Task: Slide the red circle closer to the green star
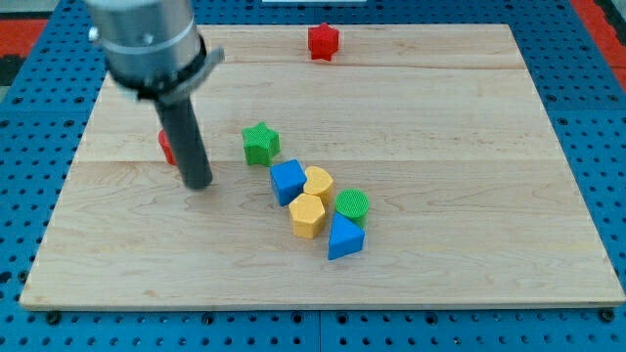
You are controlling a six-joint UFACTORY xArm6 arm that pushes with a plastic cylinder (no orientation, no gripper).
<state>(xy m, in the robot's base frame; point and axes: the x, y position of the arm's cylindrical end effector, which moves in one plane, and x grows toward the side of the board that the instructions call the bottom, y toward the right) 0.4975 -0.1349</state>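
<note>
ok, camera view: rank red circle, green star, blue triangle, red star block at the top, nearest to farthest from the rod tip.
1. red circle, just to the view's left of my tip, partly hidden behind the rod.
2. green star, to the tip's right and slightly up.
3. blue triangle, lower right, at the cluster's end.
4. red star block, near the board's top edge.

star [260,143] right of my tip [199,182], near it

My arm ends in a thick grey metal cylinder [147,39] with a flat flange beneath it. Below hangs a straight, dark, matte rod [186,137], round and smooth down to my tip [199,183].
</note>
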